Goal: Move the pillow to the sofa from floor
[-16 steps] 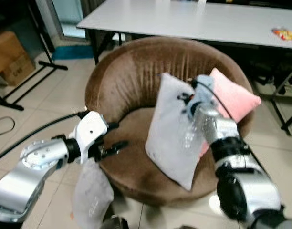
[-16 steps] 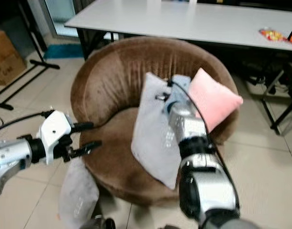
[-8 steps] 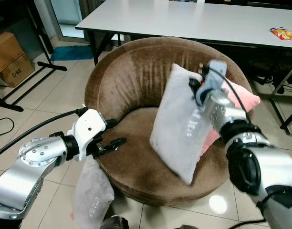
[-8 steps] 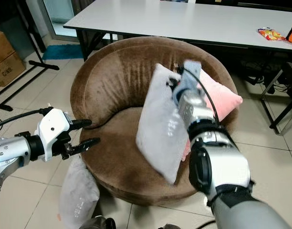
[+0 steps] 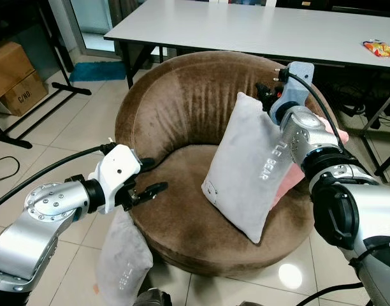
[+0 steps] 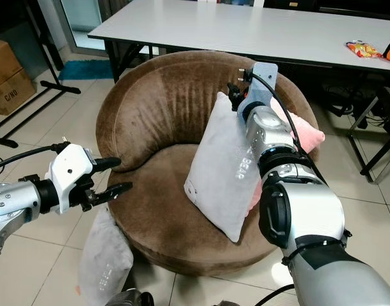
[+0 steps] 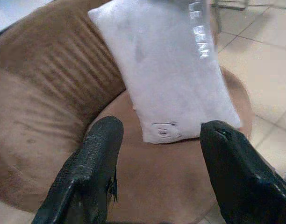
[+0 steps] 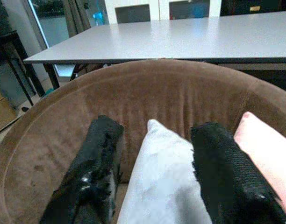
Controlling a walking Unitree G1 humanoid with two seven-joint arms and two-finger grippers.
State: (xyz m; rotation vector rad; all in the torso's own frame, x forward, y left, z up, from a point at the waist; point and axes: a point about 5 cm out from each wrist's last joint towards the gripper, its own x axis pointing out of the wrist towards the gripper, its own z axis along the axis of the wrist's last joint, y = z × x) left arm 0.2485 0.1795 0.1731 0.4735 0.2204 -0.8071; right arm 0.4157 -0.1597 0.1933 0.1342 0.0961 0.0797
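A grey pillow (image 5: 255, 172) stands tilted on the seat of the round brown sofa (image 5: 176, 102), leaning back on a pink pillow (image 6: 304, 135). My right gripper (image 5: 271, 95) is at its top corner, fingers open, and the corner pokes up between them in the right wrist view (image 8: 157, 126). My left gripper (image 5: 151, 189) hovers open at the sofa's front left rim, with nothing between its fingers (image 7: 101, 154). A second grey pillow (image 5: 122, 268) lies on the floor below that arm, against the sofa's base.
A long white table (image 5: 259, 29) stands right behind the sofa, with black legs and cables under it. Cardboard boxes (image 5: 16, 76) and a black stand's legs (image 5: 36, 108) are on the left. Tiled floor surrounds the sofa.
The right arm rose, lifting the grey pillow more upright on the seat against the pink pillow. Its fingers now stand apart at the corner. The left gripper barely moved.
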